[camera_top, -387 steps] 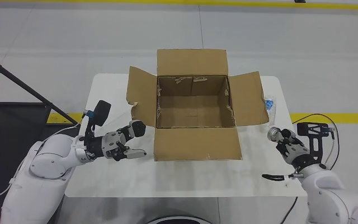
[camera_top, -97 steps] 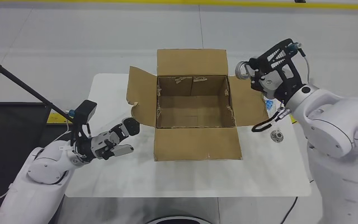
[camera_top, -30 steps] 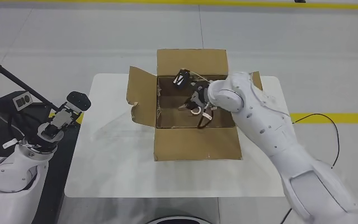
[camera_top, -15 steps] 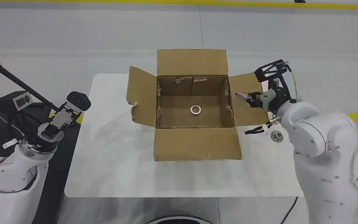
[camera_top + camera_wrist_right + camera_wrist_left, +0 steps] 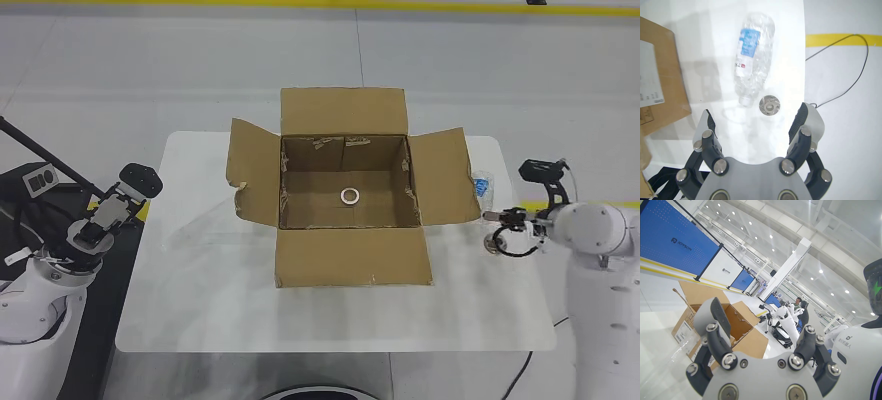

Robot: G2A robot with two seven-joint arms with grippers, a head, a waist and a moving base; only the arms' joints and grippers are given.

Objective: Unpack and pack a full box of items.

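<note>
Right wrist view showed the right gripper [image 5: 754, 116], spread wide, poised over the right edge of the table [image 5: 200, 290] and aimed at a small metal flange [image 5: 769, 107] lying flat just beside the cap of a water bottle [image 5: 751, 62] on its side. Rigid and slick, the flange probably wanted a pinch across its rim. The left gripper [image 5: 761, 311], also spread, hung beyond the table's left edge.

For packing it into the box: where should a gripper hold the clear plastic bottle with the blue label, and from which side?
Probably across the labelled middle of the clear plastic bottle, from straight above. It lies on its side on the white table, so both flanks are free there; the cap end is narrow, with a round metal disc close beside it.
</note>
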